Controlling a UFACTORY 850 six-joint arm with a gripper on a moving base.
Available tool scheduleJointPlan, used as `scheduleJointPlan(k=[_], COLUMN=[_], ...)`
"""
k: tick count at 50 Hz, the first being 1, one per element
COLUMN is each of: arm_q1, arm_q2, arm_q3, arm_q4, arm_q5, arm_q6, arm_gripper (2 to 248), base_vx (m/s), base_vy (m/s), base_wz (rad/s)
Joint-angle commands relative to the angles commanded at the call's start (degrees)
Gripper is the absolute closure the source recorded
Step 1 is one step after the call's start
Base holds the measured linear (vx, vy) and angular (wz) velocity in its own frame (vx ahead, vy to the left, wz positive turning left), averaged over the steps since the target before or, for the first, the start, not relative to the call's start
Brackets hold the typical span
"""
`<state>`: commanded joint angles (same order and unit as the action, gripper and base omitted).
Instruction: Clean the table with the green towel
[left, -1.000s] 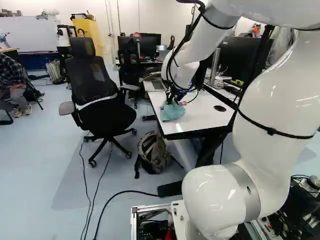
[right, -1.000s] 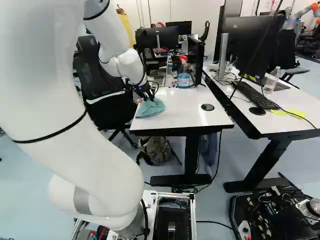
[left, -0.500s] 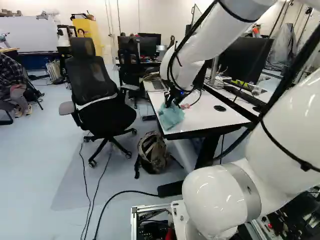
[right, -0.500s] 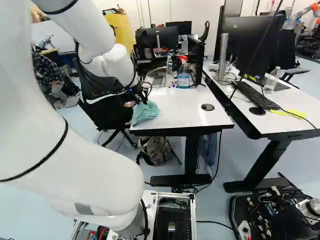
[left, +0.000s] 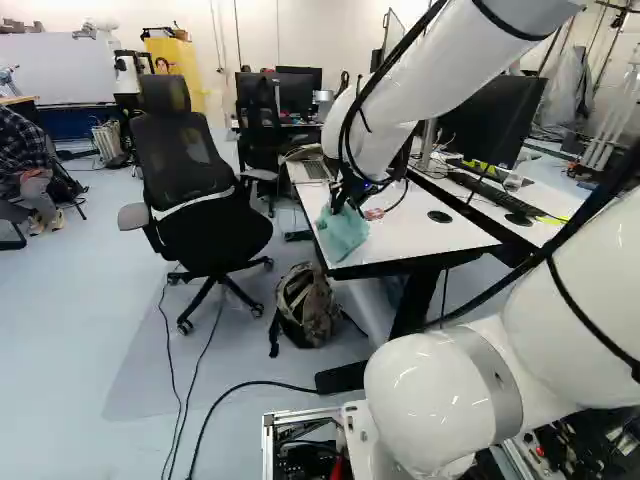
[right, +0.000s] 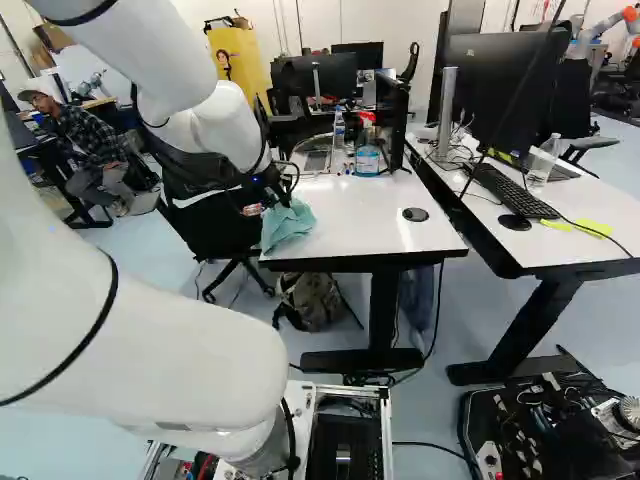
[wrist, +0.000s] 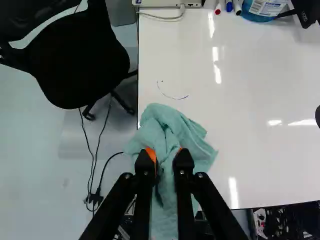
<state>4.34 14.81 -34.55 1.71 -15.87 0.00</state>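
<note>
In the left base view my gripper (left: 342, 196) reaches down over the near left corner of the white table (left: 400, 235), the green towel (left: 343, 234) below its fingers. Seen from the wrist, the gripper (wrist: 164, 156) is shut on a bunched fold of the towel (wrist: 172, 127), with cloth between both orange pads. Part of the towel lies spread on the tabletop (wrist: 250, 100) and part reaches past its edges. A thin curved pen mark (wrist: 172, 97) shows on the table ahead of the towel.
A black office chair (left: 205, 220) stands beside the table. At the table's far end are a laptop (right: 317, 160), a spray bottle (right: 367, 155) and markers (wrist: 229, 6). A backpack (left: 305, 305) lies below. A second desk (right: 560, 235) holds a monitor and keyboard (right: 510, 190).
The arm's upper links have swung over to the left in the right base view. The gripper has shifted slightly toward the table's left edge, and the towel has moved with it.
</note>
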Motion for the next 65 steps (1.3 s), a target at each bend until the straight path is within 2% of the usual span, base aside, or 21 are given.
scheduleJointPlan(k=[12,21,41,55,65], arm_q1=[-0.1,-0.2,-1.3,-2.5,-2.6], arm_q2=[-1.6,-4.6,-11.1,-15.5,-19.6], arm_q3=[-1.4,-4.0,-10.1,-14.3,-17.3], arm_q4=[0.0,0.0,0.0,0.0,0.0], arm_q5=[0.4,3.4,6.0,9.3,11.6], arm_q6=[0.0,0.0,0.0,0.0,0.0], arm_gripper=[199,199,199,199,199], base_vx=[0.0,0.0,0.0,0.0,0.0], base_vy=[0.0,0.0,0.0,0.0,0.0], base_wz=[0.0,0.0,0.0,0.0,0.0])
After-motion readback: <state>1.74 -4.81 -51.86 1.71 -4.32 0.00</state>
